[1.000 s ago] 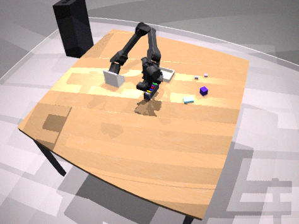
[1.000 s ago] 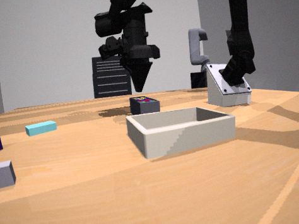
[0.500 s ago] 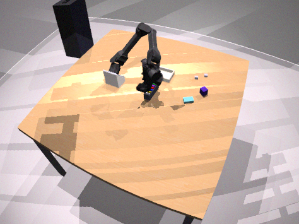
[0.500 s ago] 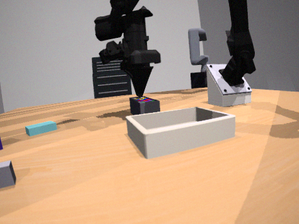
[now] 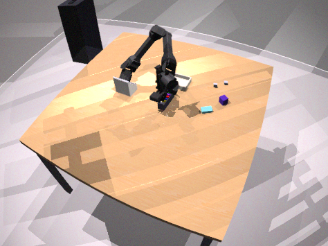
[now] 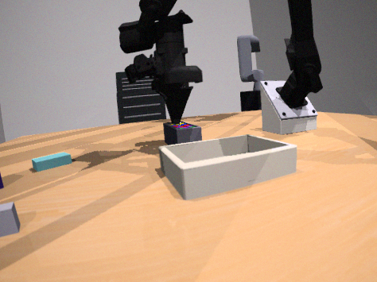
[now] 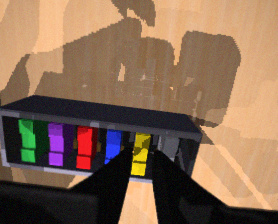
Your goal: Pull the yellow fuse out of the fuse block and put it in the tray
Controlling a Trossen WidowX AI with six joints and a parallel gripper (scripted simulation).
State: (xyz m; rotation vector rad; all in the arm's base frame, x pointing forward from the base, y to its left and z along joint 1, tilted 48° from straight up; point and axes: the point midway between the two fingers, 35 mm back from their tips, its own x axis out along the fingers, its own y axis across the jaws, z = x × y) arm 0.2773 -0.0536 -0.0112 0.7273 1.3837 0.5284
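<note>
The dark fuse block (image 7: 100,112) (image 6: 183,134) (image 5: 164,104) stands on the table and holds a row of fuses: green (image 7: 27,140), purple (image 7: 56,145), red (image 7: 86,147), blue (image 7: 113,145), yellow (image 7: 141,150) and grey (image 7: 171,147). My gripper (image 7: 142,155) (image 6: 176,119) (image 5: 160,95) points straight down over the block. Its fingers stand a narrow gap apart on either side of the yellow fuse's top, just above the block, and I cannot see them pressing on the fuse. The grey tray (image 6: 223,160) (image 5: 185,83) stands empty beside the block.
A cyan block (image 5: 206,109) (image 6: 52,160), a purple cube (image 5: 223,100) and two small grey cubes (image 5: 215,84) (image 5: 225,82) lie off to one side of the fuse block. The arm's grey base mount (image 5: 124,86) (image 6: 284,115) stands behind the tray. A dark cabinet (image 5: 80,28) stands off the table.
</note>
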